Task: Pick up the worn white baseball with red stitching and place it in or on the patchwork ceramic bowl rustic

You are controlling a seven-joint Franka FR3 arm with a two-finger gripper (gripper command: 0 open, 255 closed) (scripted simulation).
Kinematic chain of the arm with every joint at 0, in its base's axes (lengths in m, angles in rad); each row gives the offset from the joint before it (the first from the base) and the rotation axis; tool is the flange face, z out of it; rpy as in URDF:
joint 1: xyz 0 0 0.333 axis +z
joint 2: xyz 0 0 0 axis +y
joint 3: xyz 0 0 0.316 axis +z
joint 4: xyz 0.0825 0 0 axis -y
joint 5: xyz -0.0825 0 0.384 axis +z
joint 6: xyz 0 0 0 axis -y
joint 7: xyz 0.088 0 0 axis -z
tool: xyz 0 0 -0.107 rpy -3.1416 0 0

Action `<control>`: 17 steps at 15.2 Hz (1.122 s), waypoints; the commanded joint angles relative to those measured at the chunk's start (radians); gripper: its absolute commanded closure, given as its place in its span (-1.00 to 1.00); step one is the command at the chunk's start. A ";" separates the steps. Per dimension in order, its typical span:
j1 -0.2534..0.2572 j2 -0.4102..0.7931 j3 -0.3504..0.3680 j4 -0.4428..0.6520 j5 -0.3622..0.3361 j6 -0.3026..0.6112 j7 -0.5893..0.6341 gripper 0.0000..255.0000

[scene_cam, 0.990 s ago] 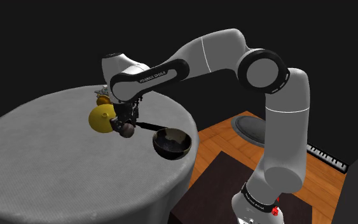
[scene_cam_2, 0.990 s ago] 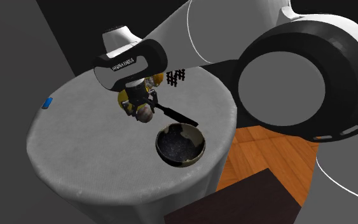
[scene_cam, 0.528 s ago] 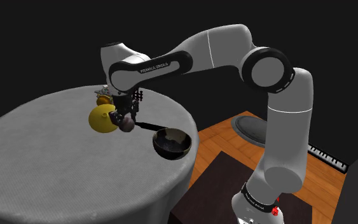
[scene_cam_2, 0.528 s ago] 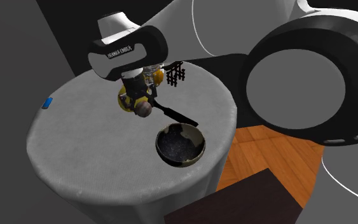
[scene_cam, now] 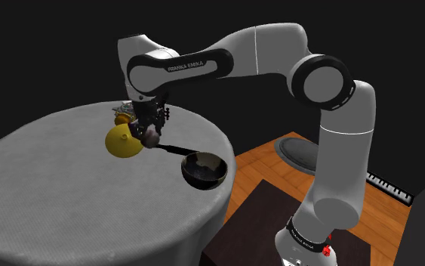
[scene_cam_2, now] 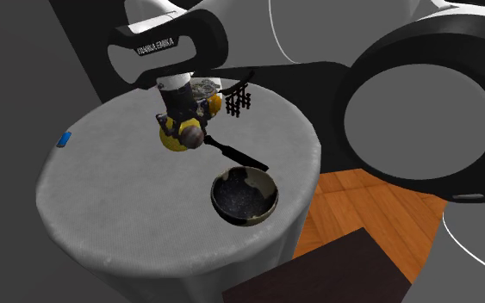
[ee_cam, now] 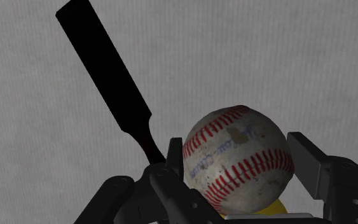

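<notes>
While my black two-finger tool (ee_cam: pixel 240 167) clamps the scuffed white red-stitched baseball (ee_cam: pixel 234 153) above the round grey counter (scene_cam: pixel 67 189), up-left of the dark speckled bowl (scene_cam: pixel 199 180) in the shoulder view, I fear dropping it from high: it may bounce out, off the nearby edge.

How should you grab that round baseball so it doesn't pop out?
Pinch the baseball across its widest middle, one finger on each opposite side, coming straight down from above. It is round, so a pinch off its middle would likely squeeze it out. The gripper holds it that way now, above the table.
</notes>
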 commanded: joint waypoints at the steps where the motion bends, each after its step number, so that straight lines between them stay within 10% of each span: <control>1: 0.000 -0.005 0.001 0.019 0.002 -0.024 -0.004 1.00; 15: 0.010 -0.011 0.005 0.189 0.008 -0.198 -0.019 1.00; 17: -0.014 -0.111 0.008 0.054 0.036 -0.158 -0.030 1.00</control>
